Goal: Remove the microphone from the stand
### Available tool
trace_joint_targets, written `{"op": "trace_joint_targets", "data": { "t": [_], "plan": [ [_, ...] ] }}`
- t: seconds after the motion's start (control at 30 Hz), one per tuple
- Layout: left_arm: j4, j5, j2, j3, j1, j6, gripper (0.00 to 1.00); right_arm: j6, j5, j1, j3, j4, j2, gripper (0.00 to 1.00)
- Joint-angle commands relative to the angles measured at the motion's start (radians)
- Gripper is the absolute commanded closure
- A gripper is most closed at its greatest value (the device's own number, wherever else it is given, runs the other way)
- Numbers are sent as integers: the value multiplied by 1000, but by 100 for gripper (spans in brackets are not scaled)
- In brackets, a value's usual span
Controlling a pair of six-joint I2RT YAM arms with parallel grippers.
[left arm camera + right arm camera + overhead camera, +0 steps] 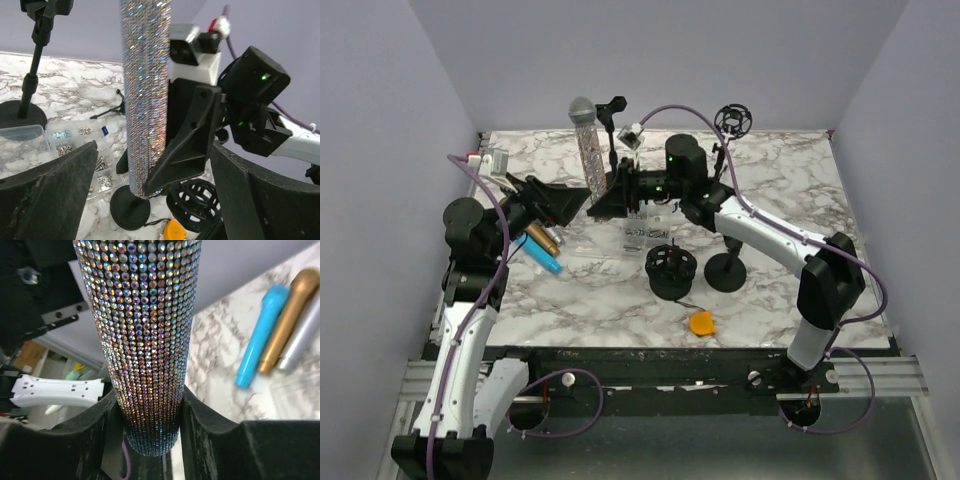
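The microphone (588,150) is covered in glittering rhinestones and stands upright, grey head up, just left of a thin black stand with a clip on top (612,106). My right gripper (605,198) is shut on its lower handle. In the right wrist view the handle (145,340) sits squeezed between both pads (200,425), its bottom end covered in rhinestones too. My left gripper (568,200) is open. In the left wrist view its jaws stand wide on either side of the microphone (145,100) and the right gripper's fingers (190,135). The clip stand (32,75) stands apart at the left of that view.
Blue (546,258), gold and silver microphones lie at the left, but at the right in the right wrist view (262,335). A clear parts box (642,237), a black round cage (671,270), a second stand's base (726,271) and an orange piece (701,322) are in the middle.
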Motion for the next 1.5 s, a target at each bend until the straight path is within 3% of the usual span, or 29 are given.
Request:
{"op": "trace_joint_targets", "data": {
  "t": [0.0, 0.4, 0.57, 0.67, 0.73, 0.83, 0.87, 1.0, 1.17, 1.3, 1.47],
  "plan": [
    [-163, -92, -101, -63, -6, 5, 13, 151, -66, 40, -89, 141, -33, 99],
    [-204, -140, -105, -115, -23, -4, 22, 131, -12, 161, -154, 128, -39, 99],
    [-180, -157, -141, -146, -25, 0, 47, 120, 54, 190, -171, 102, -42, 99],
    [-196, -167, -159, -149, -25, 11, 60, 124, 98, 194, -185, 100, -52, 94],
    [-235, -177, -158, -139, -25, 30, 69, 118, 131, 194, -185, 82, -60, 86],
    [-337, -239, -129, -93, -25, 55, 96, 94, 220, 194, -174, 12, -73, 52],
    [-386, -268, -112, -72, -25, 60, 100, 82, 249, 195, -173, -13, -82, 42],
    [-493, -406, -46, -25, -16, 93, 98, 34, 396, 194, -164, -109, -122, 12],
    [-516, -646, -4, -93, 104, 8, 97, -26, 604, 192, -183, -191, -206, 0],
    [-448, -684, 57, -216, 257, -137, 94, -48, 660, 192, -208, -186, -257, 0],
    [-368, -702, 238, -243, 318, -202, 93, -57, 673, 193, -245, -140, -299, 0]
  ]
}}
